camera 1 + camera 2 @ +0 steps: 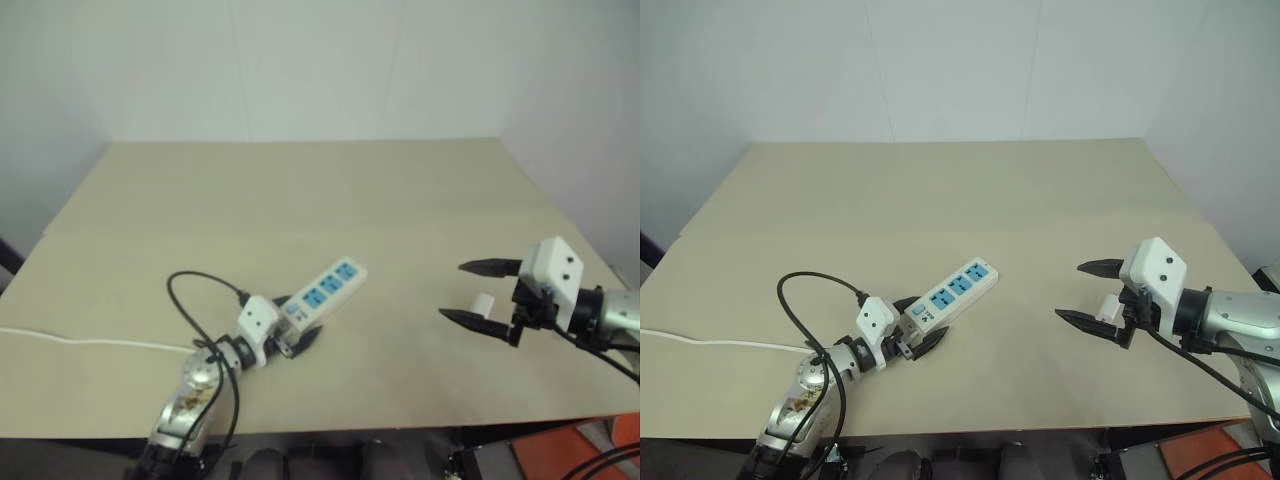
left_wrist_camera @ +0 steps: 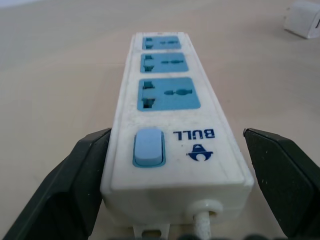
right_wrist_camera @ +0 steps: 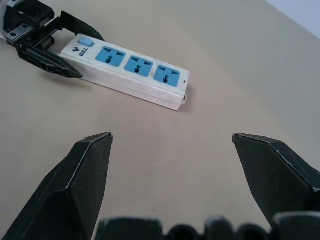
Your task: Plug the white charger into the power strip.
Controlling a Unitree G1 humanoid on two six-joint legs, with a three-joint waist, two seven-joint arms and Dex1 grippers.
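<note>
The power strip [image 1: 325, 290] lies flat on the tan table, a long white bar with three blue socket faces, slanted toward the far right. My left gripper [image 1: 298, 322] is open and straddles its switch end [image 2: 148, 146], one finger on each side. In the left wrist view one finger [image 2: 75, 185] lies close against the strip's side, while the other stands apart. The white charger [image 1: 483, 302], a small white block, rests on the table at the right. My right gripper [image 1: 452, 290] hovers open just in front of it, fingers pointing left toward the strip, nothing between them.
The strip's thin white cord [image 1: 90, 343] runs left across the table to its edge. The table's front edge [image 1: 400, 425] is close below both grippers. A pale wall stands behind the table's far edge. Bare tabletop [image 1: 400, 320] separates the strip from the charger.
</note>
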